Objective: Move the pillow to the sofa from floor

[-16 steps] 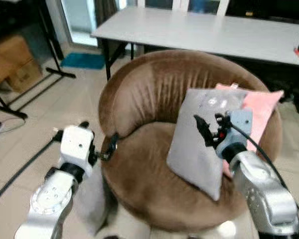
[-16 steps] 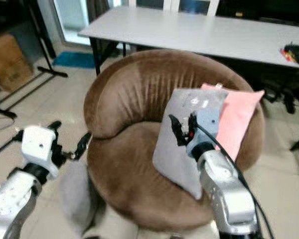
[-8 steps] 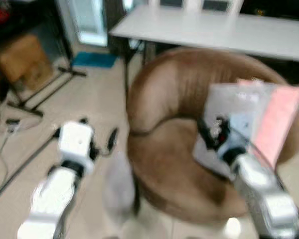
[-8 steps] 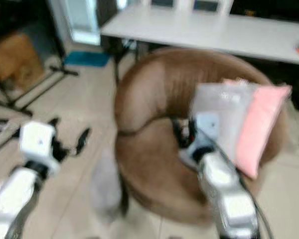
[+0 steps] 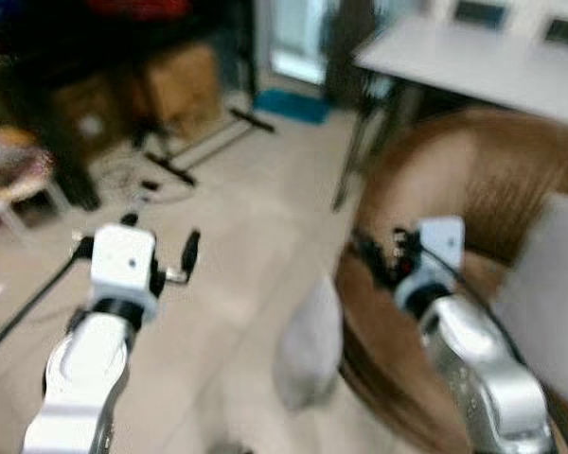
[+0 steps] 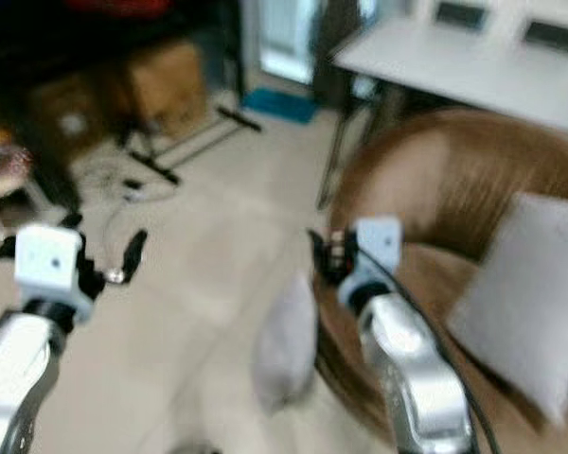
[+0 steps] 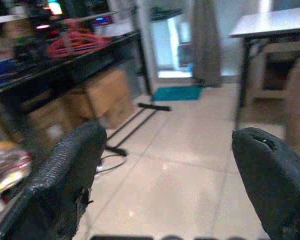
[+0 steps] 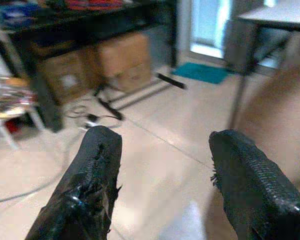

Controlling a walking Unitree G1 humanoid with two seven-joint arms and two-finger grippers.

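A grey pillow (image 5: 309, 346) stands on the tiled floor, leaning against the front of the round brown sofa (image 5: 473, 180). A second grey pillow (image 6: 533, 305) rests on the sofa seat. My left gripper (image 5: 161, 238) hovers open and empty over bare floor, well left of the floor pillow; its fingers (image 7: 65, 175) stand wide apart in the left wrist view. My right gripper (image 5: 380, 252) is raised at the sofa's front rim, above and right of the floor pillow, open with nothing between its fingers (image 8: 92, 185). The eye views are blurred.
A white table (image 5: 483, 66) on dark legs stands behind the sofa. Cardboard boxes (image 5: 175, 80) sit under dark shelving at the back left. Black stand legs (image 5: 204, 142) and cables (image 5: 133, 180) lie on the floor, with a teal mat (image 5: 289, 104) by the glass door.
The whole view has swung left, so the camera turned: the sofa now sits at the right edge and the floor pillow is nearer centre. Both grippers stay open and empty.
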